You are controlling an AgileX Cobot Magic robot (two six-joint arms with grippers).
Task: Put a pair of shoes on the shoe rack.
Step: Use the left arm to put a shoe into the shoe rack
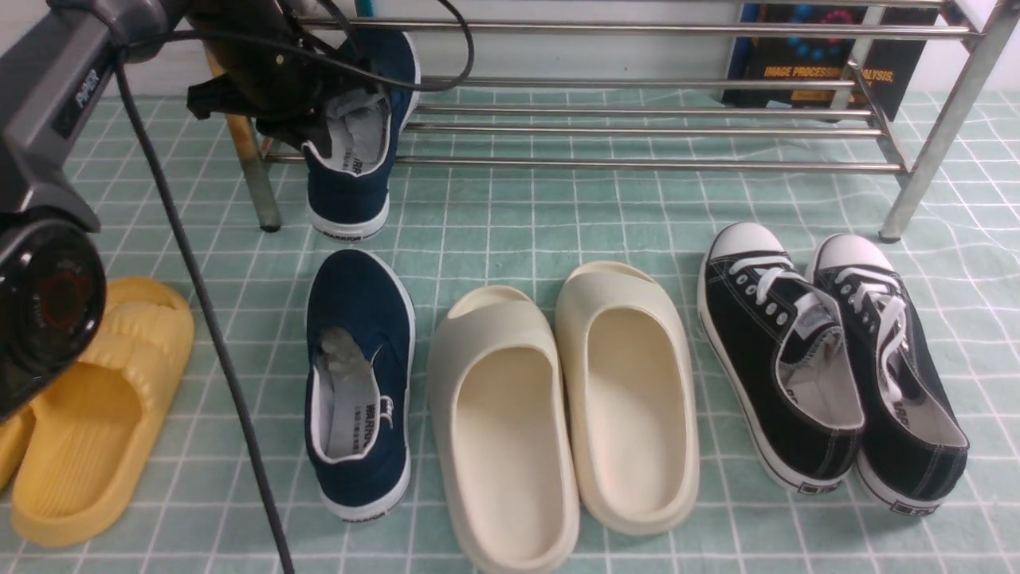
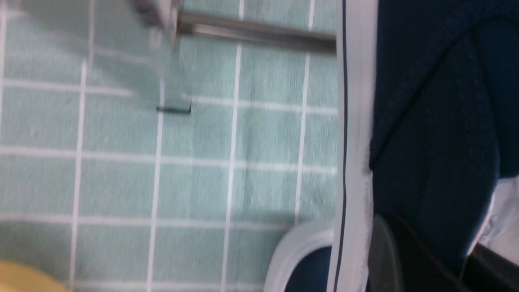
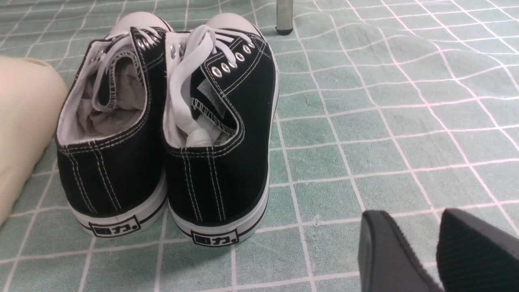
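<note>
Left end effector (image 1: 312, 137) is clamped down tight on the collar of one navy slip-on (image 1: 351, 195), at the left end of the shoe rack (image 1: 637, 165), just beside its rust-stained leg (image 1: 247, 151). The shoe hangs toe up and heel down, its toe over the rack's lower bars and its heel out in front of the front bar. In the left wrist view one dark finger (image 2: 385, 259) presses the outside of the shoe's wall by the white sole, and the other sits inside.

The second navy slip-on (image 1: 362, 303) lies flat on the green checked cloth (image 1: 510, 231) in front of the rack, toe toward it, directly below its partner and apart from that end effector.

Writing now: "WARRIOR" shows on both heels and on both insoles. "PiPER" is on the left arm's casing (image 1: 86, 88). Behind the rack's right end, a book (image 1: 821, 72) reads "IMAGE PROCESSING" and "ANALYSIS,". The black lace-up sneakers (image 3: 162, 134) carry boxed Chinese-character heel labels.

The left arm rises from the near left and reaches forward over the rack's left end, its cable trailing down.

The right end effector (image 3: 425, 235) sits low over the cloth on the sneakers' far side from the rack, jaws a narrow gap apart, gripping nothing.
</note>
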